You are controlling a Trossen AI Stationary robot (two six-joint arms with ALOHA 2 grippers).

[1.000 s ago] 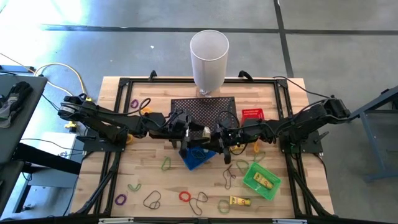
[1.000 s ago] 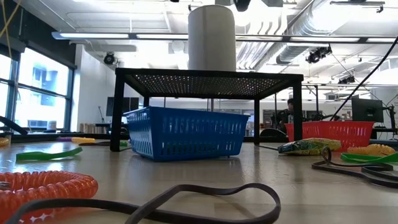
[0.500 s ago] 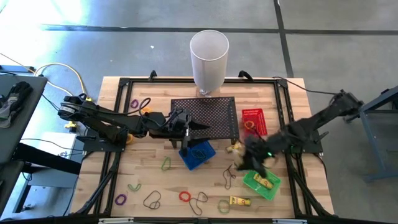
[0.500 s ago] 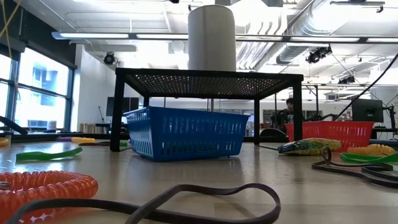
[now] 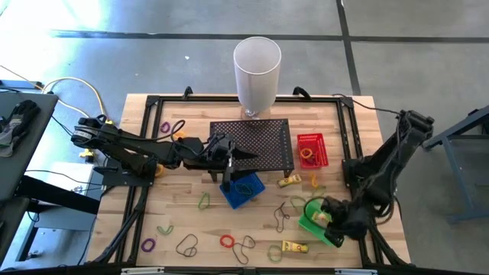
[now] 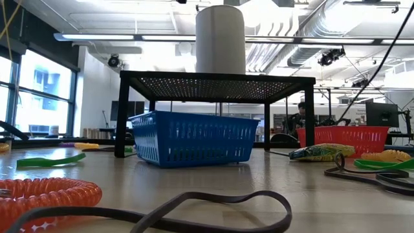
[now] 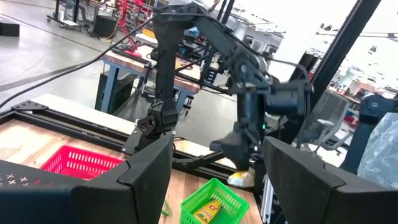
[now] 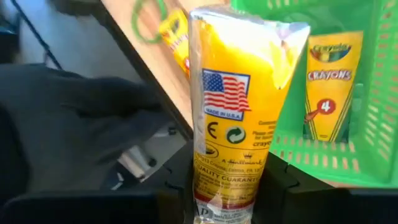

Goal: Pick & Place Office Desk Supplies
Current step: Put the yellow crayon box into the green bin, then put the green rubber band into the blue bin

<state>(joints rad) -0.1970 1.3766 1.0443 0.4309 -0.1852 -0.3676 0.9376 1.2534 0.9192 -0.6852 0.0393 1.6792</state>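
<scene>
My right gripper (image 5: pixel 328 215) hangs at the green basket (image 5: pixel 330 228) near the table's right near corner, shut on a yellow crayon packet (image 8: pixel 239 93). A crayon box (image 8: pixel 326 87) lies in that basket. My left gripper (image 5: pixel 238 157) is open beside the black mesh stand (image 5: pixel 256 140), above the blue basket (image 5: pixel 243 190); its fingers (image 7: pixel 146 168) stand wide apart. Two more yellow packets (image 5: pixel 295 247) (image 5: pixel 289 181) and loose loops in red (image 5: pixel 227 241), dark (image 5: pixel 187 246), green (image 5: pixel 205 201) and purple (image 5: pixel 148 246) lie flat on the wood. My right gripper pinches the yellow crayon packet by one end (image 8: pixel 227 183) between its two fingers (image 8: pixel 277 180), slanting down from the table's right side. The packet reaches out past the fingers along their line, lifted clear, in front of the green basket's rim (image 8: pixel 292 152).
A tall white cylinder (image 5: pixel 257 70) stands at the far edge behind the mesh stand. A red basket (image 5: pixel 311 149) holding an orange loop sits right of the stand. A black frame (image 5: pixel 355 160) borders the table. In the low view an orange coil (image 6: pixel 48 194) and a dark band (image 6: pixel 213 204) lie close.
My right gripper has swung from beside the blue basket at the table's middle toward the right and near edges, and now stands at the green basket with the yellow packet in it. The left arm has kept still.
</scene>
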